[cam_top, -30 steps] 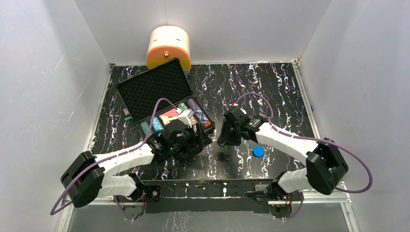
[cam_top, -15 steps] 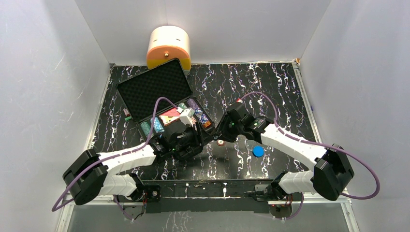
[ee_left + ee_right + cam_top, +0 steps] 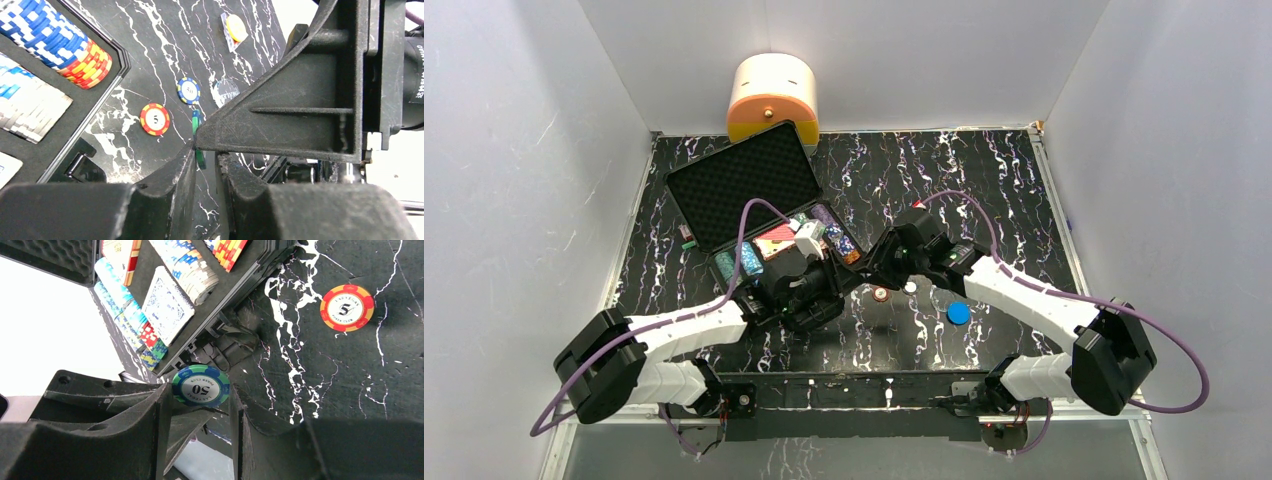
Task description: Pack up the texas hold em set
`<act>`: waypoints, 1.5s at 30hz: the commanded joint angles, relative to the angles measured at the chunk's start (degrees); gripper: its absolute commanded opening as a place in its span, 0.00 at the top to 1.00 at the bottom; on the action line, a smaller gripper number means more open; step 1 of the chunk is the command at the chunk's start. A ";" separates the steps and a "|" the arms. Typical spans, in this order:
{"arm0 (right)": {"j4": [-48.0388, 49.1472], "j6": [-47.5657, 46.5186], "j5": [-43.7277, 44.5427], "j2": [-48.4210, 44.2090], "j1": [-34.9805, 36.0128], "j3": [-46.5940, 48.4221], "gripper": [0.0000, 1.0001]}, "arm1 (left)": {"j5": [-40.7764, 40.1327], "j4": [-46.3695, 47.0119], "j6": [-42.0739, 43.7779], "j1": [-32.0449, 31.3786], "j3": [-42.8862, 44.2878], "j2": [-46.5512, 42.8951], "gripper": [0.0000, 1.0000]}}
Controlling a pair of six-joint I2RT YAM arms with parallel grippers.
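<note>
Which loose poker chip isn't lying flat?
The green-and-blue 50 chip, held up in the air; the red-and-yellow chip and blue-and-yellow chip lie flat.

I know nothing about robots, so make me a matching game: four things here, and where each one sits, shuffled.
1 green 50 chip
2 red-and-yellow 5 chip
3 blue-patterned card deck
4 cream-and-orange container

A inside the case
B by the back wall
C held in the right tool
D flat on the table

Pairs: 1-C, 2-D, 3-A, 4-B

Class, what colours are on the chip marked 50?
The chip is green and blue with a white centre; right wrist view.
</note>
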 commanded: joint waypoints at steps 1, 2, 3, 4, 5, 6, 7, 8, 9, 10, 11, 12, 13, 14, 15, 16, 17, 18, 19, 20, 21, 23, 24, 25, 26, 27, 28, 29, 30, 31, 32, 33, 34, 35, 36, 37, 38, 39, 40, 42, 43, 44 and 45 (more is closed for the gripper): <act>4.10 2.16 -3.70 -1.35 0.04 -0.66 0.55 | -4.97 2.11 3.13 -0.12 -0.11 -1.31 0.88; 4.23 2.22 -3.88 -1.36 0.05 -0.71 0.54 | -5.13 2.17 3.92 -0.11 -0.07 -1.53 0.94; 4.24 2.22 -3.89 -1.36 0.05 -0.62 0.54 | -5.26 1.87 4.91 -0.10 -0.01 -1.70 1.00; 4.19 1.95 -3.84 -1.28 -0.04 -0.49 0.53 | -5.69 0.57 5.80 -0.17 0.63 -2.01 1.00; 3.94 1.29 -3.58 -1.27 -0.18 -0.14 0.50 | -6.31 -1.88 6.88 -0.14 1.58 -2.38 1.00; 3.67 0.26 -3.47 -1.11 -0.53 0.33 0.45 | -6.63 -5.59 8.45 -0.15 2.54 -3.06 1.00; 3.55 -1.31 -3.86 -0.84 -1.12 0.95 0.38 | -6.80 -8.78 9.83 -0.10 3.73 -3.86 1.00; 2.49 -3.40 -4.26 -0.32 -2.02 2.07 0.32 | -7.44 -13.05 10.94 -0.09 5.18 -4.57 1.00; 0.38 -5.38 -3.96 0.30 -2.78 3.76 0.28 | -8.14 -17.00 11.82 -0.16 6.68 -5.42 1.00; -1.85 -7.26 -3.10 0.86 -3.51 5.39 0.25 | -8.85 -21.45 12.51 -0.12 8.31 -6.15 1.00; -3.38 -9.12 -2.32 1.12 -4.06 6.87 0.23 | -9.40 -25.88 13.02 -0.11 9.88 -6.85 1.00; -4.48 -10.55 -1.58 1.20 -4.61 7.92 0.22 | -9.80 -29.75 13.66 -0.11 11.24 -7.46 1.00; -5.16 -11.62 -0.96 1.15 -5.22 8.62 0.22 | -9.98 -34.06 14.28 -0.11 12.55 -7.98 1.00; -5.58 -12.48 -0.50 0.92 -6.12 8.97 0.21 | -10.29 -38.57 14.84 -0.14 13.88 -8.34 1.00; -5.72 -12.87 -0.27 0.67 -6.82 9.04 0.21 | -10.37 -43.29 15.30 -0.11 15.61 -8.52 1.00; -5.76 -13.03 -0.29 0.40 -7.50 8.88 0.22 | -10.72 -48.16 15.63 -0.15 17.32 -8.44 1.00; -5.64 -13.14 -0.29 0.20 -8.03 8.50 0.22 | -11.14 -52.87 15.75 -0.16 18.90 -8.31 1.00; -5.46 -13.09 -0.52 0.12 -8.38 8.06 0.22 | -11.64 -58.11 15.83 -0.09 20.80 -7.77 1.00; -5.20 -12.87 -0.90 0.06 -8.67 7.54 0.22 | -12.24 -63.12 15.78 -0.13 23.36 -6.93 1.00; -4.80 -12.63 -1.33 0.09 -8.86 6.91 0.22 | -13.12 -67.88 15.22 -0.10 25.35 -5.71 1.00; -4.29 -12.30 -1.95 0.24 -8.91 6.34 0.22 | -13.60 -72.27 14.68 -0.13 27.25 -4.35 1.00; -2.63 -11.38 -4.26 0.93 -8.97 4.52 0.23 | -15.01 -83.27 13.41 -0.11 31.37 1.16 1.00; -2.42 -11.25 -4.58 1.07 -8.94 4.19 0.23 | -15.91 -85.23 13.01 -0.13 32.00 2.47 1.00; -2.35 -11.24 -4.78 1.10 -8.99 3.96 0.24 | -17.03 -87.40 12.61 -0.09 33.00 4.13 1.00; -2.35 -11.27 -4.66 1.04 -8.93 3.88 0.24 | -17.83 -89.00 12.59 -0.02 33.98 5.72 1.00; -2.34 -11.31 -4.41 0.74 -8.94 3.68 0.24 | -18.46 -90.91 12.67 0.00 35.02 8.12 1.00; -2.35 -11.31 -4.17 0.42 -8.96 3.52 0.24 | -18.94 -92.03 12.96 0.16 35.61 11.22 1.00; -2.48 -11.41 -4.21 0.25 -9.02 3.49 0.24 | -19.98 -92.10 12.98 0.51 35.87 13.18 1.00; -2.53 -11.40 -4.29 0.16 -9.01 3.27 0.24 | -20.99 -91.62 13.55 0.99 36.19 14.07 1.00; -2.53 -11.32 -4.33 0.14 -9.03 3.11 0.24 | -21.11 -90.74 14.55 1.49 36.36 14.29 1.00; -2.41 -11.23 -4.48 0.06 -9.00 2.84 0.24 | -20.86 -90.16 15.30 1.85 36.45 14.63 1.00; -2.23 -11.18 -4.78 0.13 -9.07 2.50 0.24 | -20.88 -89.89 16.07 2.34 36.50 15.23 1.00; -2.22 -11.22 -4.86 0.14 -9.03 2.47 0.24 | -20.96 -89.76 16.66 2.77 36.33 15.55 1.00; -2.11 -11.14 -4.86 0.05 -9.04 2.37 0.25 | -21.72 -89.37 17.26 3.30 36.02 16.04 1.00; -1.87 -10.98 -4.93 0.11 -9.00 2.15 0.25 | -22.21 -88.84 17.99 3.59 36.14 16.58 1.00; -1.57 -10.87 -5.15 0.46 -9.07 2.19 0.25 | -23.16 -88.59 18.77 4.11 36.57 17.87 1.00; -1.66 -10.96 -5.21 0.66 -9.04 2.41 0.25 | -23.93 -88.59 19.24 4.33 36.50 18.64 1.00; -1.68 -10.96 -5.21 0.74 -9.00 2.41 0.25 | -24.04 -88.44 19.57 4.43 36.31 18.92 1.00; -1.69 -11.00 -5.19 0.75 -9.03 2.44 0.25 | -24.38 -88.36 19.72 4.59 36.16 19.11 1.00; -1.73 -11.05 -5.04 0.75 -9.04 2.43 0.25 | -25.22 -88.47 19.94 5.18 36.02 19.49 1.00; -1.69 -11.09 -5.04 0.84 -9.01 2.38 0.25 | -25.64 -88.68 20.06 5.55 36.13 19.68 1.00; -1.69 -11.13 -5.10 0.86 -9.06 2.31 0.25 | -26.04 -88.86 20.01 5.81 36.25 19.84 1.00; -1.61 -11.22 -5.12 1.01 -9.06 2.36 0.25 | -26.32 -88.98 20.01 6.00 36.35 20.01 0.99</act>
